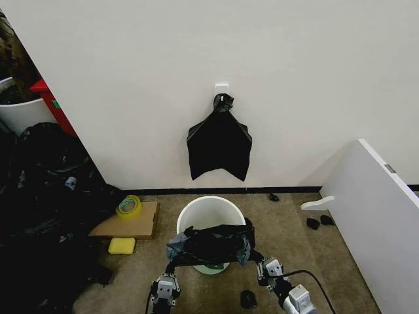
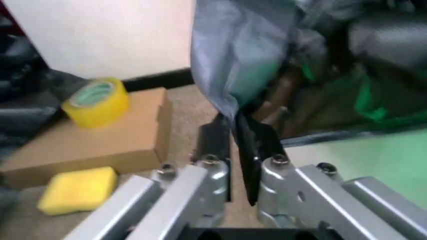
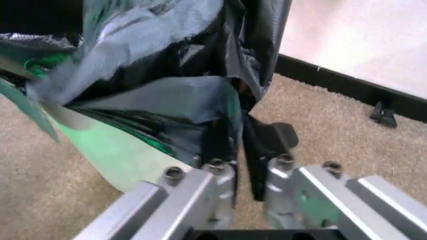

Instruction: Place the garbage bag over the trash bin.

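Against the wall, on the carpet: stood the trash bin (image 1: 209,212), cream-white, round, mouth partly covered by the bag.
Bag position: garbage bag (image 1: 211,243) stretched across the near side of the bin's rim, bunched and sagging between both grippers, not yet over the far rim.
Left gripper (image 1: 171,267): at the bag's left end, near the bin's near-left side; fingers (image 2: 250,150) pressed together on a fold of film in the left wrist view.
Right gripper (image 1: 256,261): at the bag's right end, near-right of the bin; fingers (image 3: 260,145) likewise pinched on a pleat of plastic in the right wrist view.
Handling, as a judgement: thin, light, limp, crinkly and probably slippery film; likely to tear if tugged hard against the rolled rim, and to slide out of a shallow pinch.
Where to hold: best taken at the mouth hem on opposite sides, as held, so the opening could be spread wider than the rim.
Progress, as a judgement: opening seemingly not spread; draping only begun.
Other containers: flat cardboard box (image 1: 128,222) left of the bin, carrying a yellow tape roll (image 1: 129,207); yellow sponge (image 1: 122,245) on the carpet at its near edge.
On the wall above: hung a black knotted bundle (image 1: 219,144), apart from the work.
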Robot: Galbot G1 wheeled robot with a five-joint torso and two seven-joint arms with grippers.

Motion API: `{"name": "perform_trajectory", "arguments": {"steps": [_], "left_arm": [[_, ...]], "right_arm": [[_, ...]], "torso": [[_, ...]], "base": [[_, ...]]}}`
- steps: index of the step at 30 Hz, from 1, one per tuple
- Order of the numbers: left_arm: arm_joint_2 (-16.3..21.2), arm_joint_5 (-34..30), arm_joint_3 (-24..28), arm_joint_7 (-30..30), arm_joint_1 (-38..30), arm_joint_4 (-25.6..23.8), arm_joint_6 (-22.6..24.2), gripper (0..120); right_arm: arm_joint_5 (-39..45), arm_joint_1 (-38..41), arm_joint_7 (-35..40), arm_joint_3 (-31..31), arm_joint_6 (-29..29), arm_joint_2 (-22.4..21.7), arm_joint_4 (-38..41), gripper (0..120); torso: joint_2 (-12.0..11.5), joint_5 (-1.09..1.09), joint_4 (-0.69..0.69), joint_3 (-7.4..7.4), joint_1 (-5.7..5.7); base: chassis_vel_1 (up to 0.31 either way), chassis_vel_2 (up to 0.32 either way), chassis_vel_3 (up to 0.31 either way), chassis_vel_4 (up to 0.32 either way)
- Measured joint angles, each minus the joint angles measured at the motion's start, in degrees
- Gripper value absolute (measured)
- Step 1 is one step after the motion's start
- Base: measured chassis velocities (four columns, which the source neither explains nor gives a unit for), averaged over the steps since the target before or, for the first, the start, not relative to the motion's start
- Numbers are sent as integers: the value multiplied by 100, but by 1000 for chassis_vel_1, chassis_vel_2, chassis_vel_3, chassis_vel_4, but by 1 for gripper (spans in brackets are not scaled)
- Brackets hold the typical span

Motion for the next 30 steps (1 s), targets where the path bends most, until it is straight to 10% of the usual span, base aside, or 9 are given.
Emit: {"name": "perform_trajectory", "arguments": {"steps": [15,30], "left_arm": [[520,389,-204,-510,576,-907,404,66],[864,226,-1233,572,949,-1369,-521,100]], "right_arm": [[-575,-391,-909,354,1369,-473,-126,65],[-670,-165,-3594,1318,3657,-314,-823,100]], "torso": [[0,-5,3,0,0],[1,-1,2,0,0]], "base": [[0,0,0,0],[0,0,0,0]]}}
